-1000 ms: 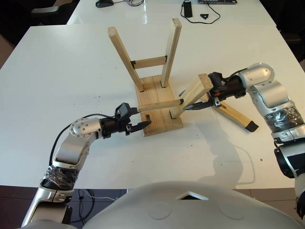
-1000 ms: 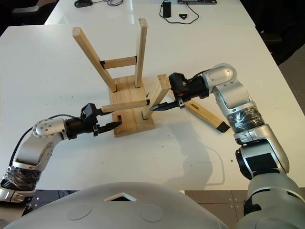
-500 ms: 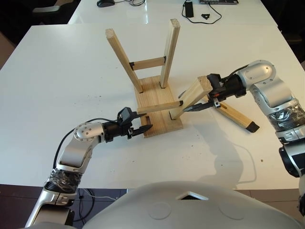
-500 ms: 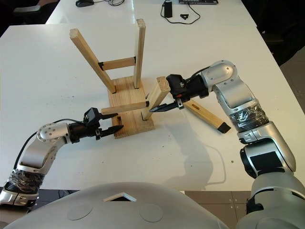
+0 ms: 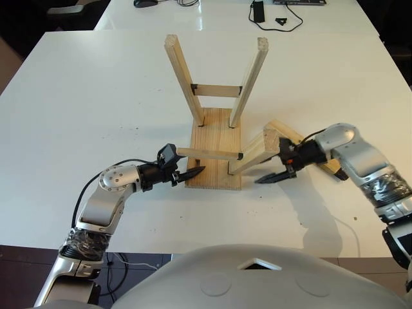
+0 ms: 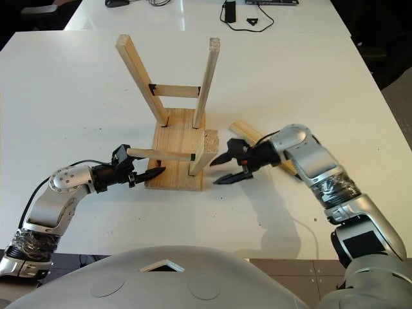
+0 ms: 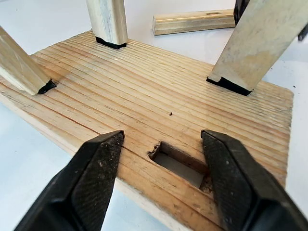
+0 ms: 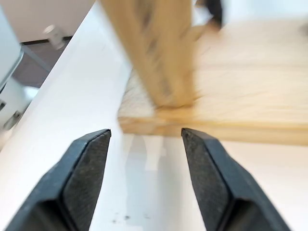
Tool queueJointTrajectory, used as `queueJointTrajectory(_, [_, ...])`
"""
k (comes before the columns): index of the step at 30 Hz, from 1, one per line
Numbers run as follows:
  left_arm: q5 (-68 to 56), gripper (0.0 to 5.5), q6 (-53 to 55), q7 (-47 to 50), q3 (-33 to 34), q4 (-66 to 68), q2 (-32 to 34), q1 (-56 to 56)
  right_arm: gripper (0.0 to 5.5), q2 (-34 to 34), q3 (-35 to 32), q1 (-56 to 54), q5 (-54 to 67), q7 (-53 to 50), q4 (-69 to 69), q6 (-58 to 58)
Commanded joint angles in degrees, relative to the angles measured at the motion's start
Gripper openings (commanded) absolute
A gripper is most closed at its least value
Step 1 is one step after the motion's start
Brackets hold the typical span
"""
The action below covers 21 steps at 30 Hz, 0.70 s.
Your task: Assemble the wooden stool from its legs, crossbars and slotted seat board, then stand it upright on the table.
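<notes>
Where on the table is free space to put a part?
Free: the table left of the seat board, and the strip behind the upright legs. Crowded: right of the board, around the right gripper and loose leg.

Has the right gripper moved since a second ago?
Yes. The right gripper left the tilted leg and drew down and toward the robot.

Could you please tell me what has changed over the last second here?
The right claw let go of the front leg and drew back toward the robot, now open beside it. The stool turned slightly. The left claw stays open at the seat board's near edge.
</notes>
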Motion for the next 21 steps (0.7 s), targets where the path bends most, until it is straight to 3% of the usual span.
queueJointTrajectory(1, [1.2, 2.98, 0.7, 0.6, 0.1, 0.5, 0.8, 1.6, 2.70, -2.5, -5.1, 2.0, -0.5, -1.6, -2.3, 0.6])
queueJointTrajectory(5, [0.9, 2.98, 0.5, 1.3, 1.2, -0.5, 1.2, 3.3, 2.70, -8.4, -13.1, 10.5, -1.7, -4.5, -4.6, -1.1])
queueJointTrajectory(10, [-3.9, 2.98, 1.4, 3.3, 9.6, -8.3, 2.2, 12.8, 2.70, -13.1, -25.4, 22.4, -1.8, -8.7, -2.2, -1.8])
queueJointTrajectory(13, [-5.2, 2.98, 1.1, 3.6, 16.0, -9.4, 3.4, 18.2, 3.20, -12.5, -33.9, 28.7, 3.4, -8.6, -3.2, 0.8])
queueJointTrajectory(17, [-4.5, 2.98, 0.4, 3.4, 19.8, -6.5, 4.5, 18.9, 3.49, -11.2, -35.5, 29.7, 1.8, -10.6, -0.5, 0.0])
queueJointTrajectory(21, [0.8, 2.98, -1.5, 4.7, 16.7, -2.4, 4.7, 16.6, 3.49, -9.5, -32.4, 26.5, -1.8, -12.0, 5.3, -1.4])
